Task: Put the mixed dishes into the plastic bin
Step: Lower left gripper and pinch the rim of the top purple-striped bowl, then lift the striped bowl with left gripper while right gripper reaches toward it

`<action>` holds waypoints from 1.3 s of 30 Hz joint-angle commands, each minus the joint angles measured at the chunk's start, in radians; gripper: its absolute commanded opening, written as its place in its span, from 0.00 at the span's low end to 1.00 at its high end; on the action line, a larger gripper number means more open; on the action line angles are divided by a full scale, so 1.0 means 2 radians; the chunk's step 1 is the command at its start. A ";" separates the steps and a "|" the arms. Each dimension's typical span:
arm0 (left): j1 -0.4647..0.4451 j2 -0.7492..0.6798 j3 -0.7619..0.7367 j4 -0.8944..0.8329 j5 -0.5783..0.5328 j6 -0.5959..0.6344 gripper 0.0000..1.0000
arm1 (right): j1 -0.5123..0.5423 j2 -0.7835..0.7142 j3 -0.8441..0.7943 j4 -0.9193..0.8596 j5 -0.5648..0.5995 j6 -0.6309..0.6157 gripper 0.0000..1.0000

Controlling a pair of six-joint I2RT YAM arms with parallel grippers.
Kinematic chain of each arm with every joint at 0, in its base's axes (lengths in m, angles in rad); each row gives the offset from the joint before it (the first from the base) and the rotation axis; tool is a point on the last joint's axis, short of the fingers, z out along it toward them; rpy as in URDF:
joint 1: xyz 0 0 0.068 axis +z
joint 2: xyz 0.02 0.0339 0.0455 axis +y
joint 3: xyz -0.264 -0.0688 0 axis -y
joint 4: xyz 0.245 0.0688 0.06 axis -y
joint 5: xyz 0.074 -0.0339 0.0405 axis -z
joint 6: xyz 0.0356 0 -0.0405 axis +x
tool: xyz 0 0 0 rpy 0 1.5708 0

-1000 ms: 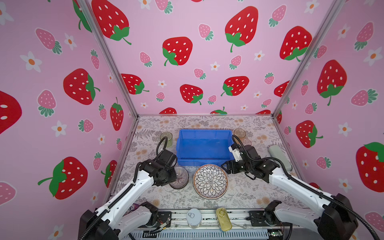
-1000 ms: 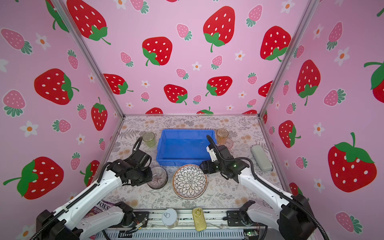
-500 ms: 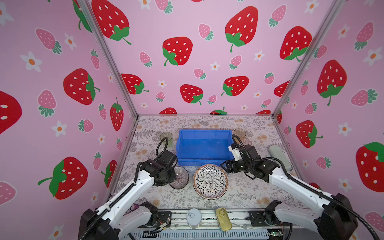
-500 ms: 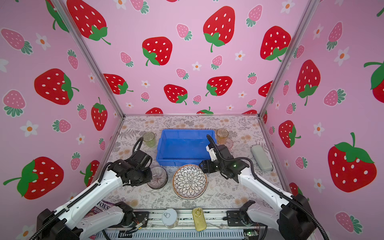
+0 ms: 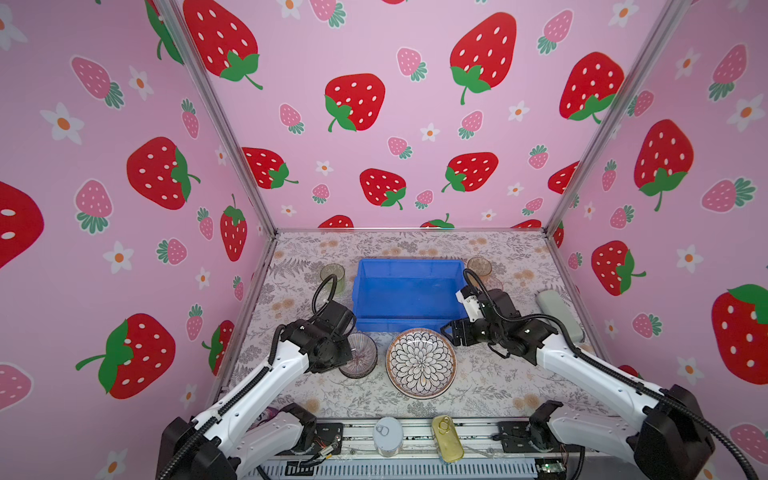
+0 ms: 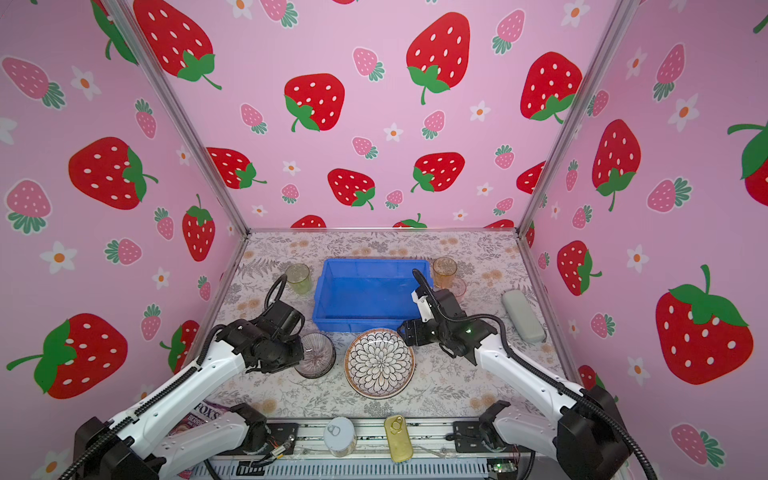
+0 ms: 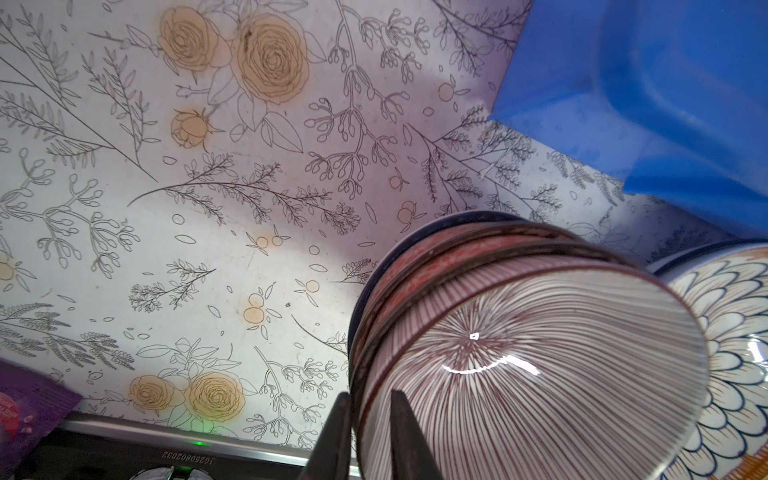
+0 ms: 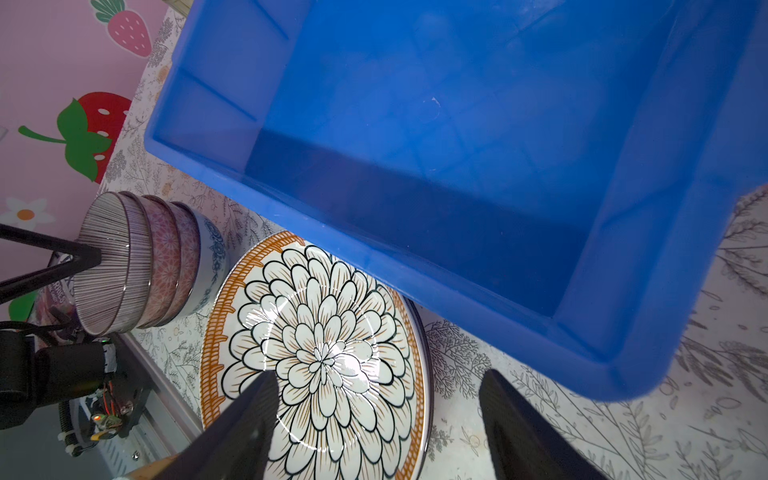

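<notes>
A stack of small bowls (image 5: 360,354) (image 6: 318,356), purple-striped bowl (image 7: 519,353) (image 8: 112,257) on top, stands left of the petal-patterned plate (image 5: 420,362) (image 6: 379,362) (image 8: 324,357). My left gripper (image 7: 368,401) is closing on the striped bowl's rim, one finger inside and one outside. My right gripper (image 8: 378,376) (image 5: 451,332) hangs open over the plate's right edge, beside the blue plastic bin (image 5: 399,325) (image 6: 357,325) (image 8: 374,241), which holds nothing. A green tumbler (image 5: 332,275) stands left of the bin. An amber tumbler (image 6: 444,269) and a pink tumbler (image 6: 459,286) stand right of it.
A silver round tin (image 5: 387,436) and a gold oval tin (image 5: 446,444) lie on the front rail. A grey case (image 5: 559,311) lies by the right wall. A purple candy bag (image 6: 203,415) sits at the front left under my left arm.
The left gripper's jaws have drawn closer together about the striped bowl's rim. Neither arm has visibly shifted, and the right gripper stays as it was.
</notes>
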 commanded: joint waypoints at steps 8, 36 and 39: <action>-0.003 0.000 0.012 -0.001 -0.002 -0.006 0.08 | 0.002 0.000 0.018 0.000 -0.002 -0.001 0.78; -0.005 -0.058 0.018 0.017 0.015 -0.017 0.00 | 0.003 0.007 0.035 0.028 -0.037 0.001 0.78; -0.004 -0.059 0.018 0.019 0.020 -0.018 0.00 | 0.003 0.015 0.044 0.027 -0.046 -0.001 0.78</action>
